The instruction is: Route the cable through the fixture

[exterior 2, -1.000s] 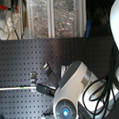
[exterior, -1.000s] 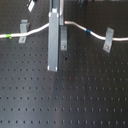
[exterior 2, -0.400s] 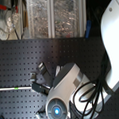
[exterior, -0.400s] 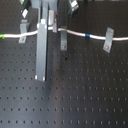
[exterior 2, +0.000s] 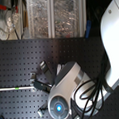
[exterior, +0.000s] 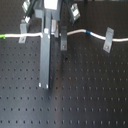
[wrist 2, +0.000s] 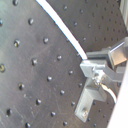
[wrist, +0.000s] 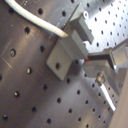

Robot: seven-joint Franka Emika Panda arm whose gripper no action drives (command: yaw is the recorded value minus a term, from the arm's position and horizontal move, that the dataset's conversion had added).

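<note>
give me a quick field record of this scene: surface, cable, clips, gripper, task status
surface: black perforated board
cable: white cord running across the board in the first exterior view, green band at the first exterior view's left, blue band right of centre
clips: three grey brackets, left, middle, right
gripper: grey fingers down by the cable near the middle clip; grip state cannot be told
task status: cable seems to sit at the outer clips; middle unclear

A matte black metal counter (exterior: 95,95) drilled with a regular grid of small holes is filling the first exterior view. In the second exterior view, clear crinkled plastic bags (exterior 2: 53,16) are lying beyond the counter's far edge, catching soft overhead light.
</note>
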